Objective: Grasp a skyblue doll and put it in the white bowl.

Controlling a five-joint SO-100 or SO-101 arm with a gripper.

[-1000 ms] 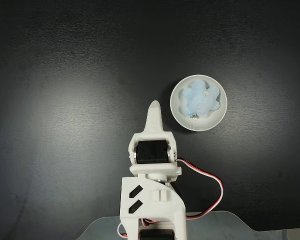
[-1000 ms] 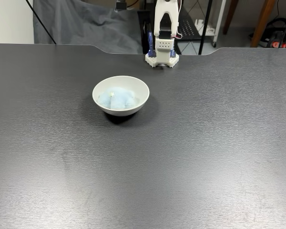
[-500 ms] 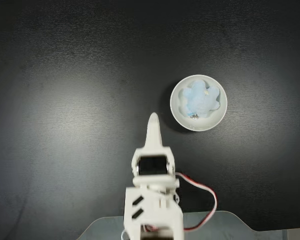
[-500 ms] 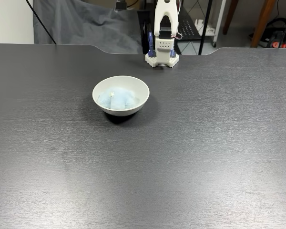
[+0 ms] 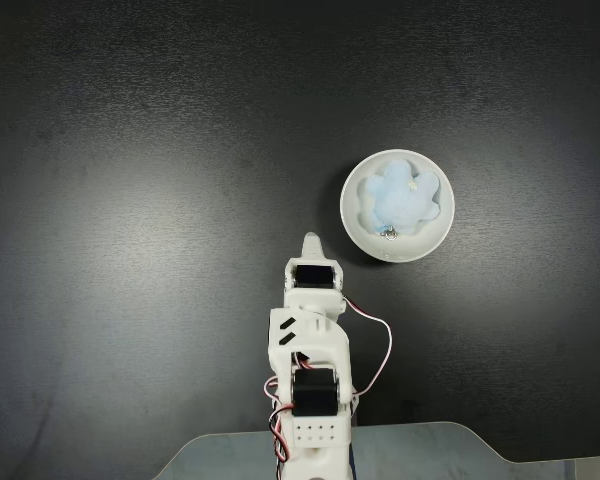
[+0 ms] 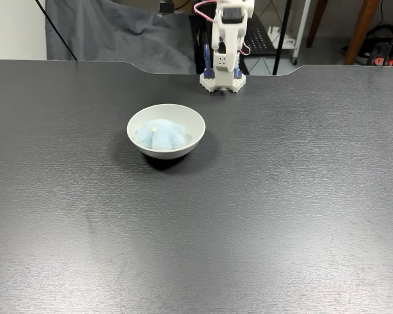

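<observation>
1. the gripper [image 5: 310, 241] pointed up-frame in a fixed view from above, its white tip the one clear part of it; the jaws looked drawn together with nothing between them, though the angle hid any fine gap.
2. the skyblue doll [image 5: 404, 203] lay up and to the right of that tip, well apart from it, settled inside the white bowl [image 5: 352, 215] with its lumpy limbs spread against the smooth wall.
3. a tiny metal ring [image 5: 389, 233] on the doll sat at the side of the bowl nearest the gripper.
4. in a fixed view from across the table, the doll [image 6: 161, 134] rested low in the bowl [image 6: 141, 142], below the rim, which suggested it was dropped in and was not perched on the edge.
5. the arm [image 6: 225, 39] stood folded upright over its base at the far edge of the black table [image 6: 281, 216], likely tucked in so as to be clear of the bowl.
6. judged from this layout, the placing part of the task appeared complete; the doll touched only the bowl.
7. nothing else stood near the gripper on the table, so a tidy rest pose seemed all that was left.
</observation>
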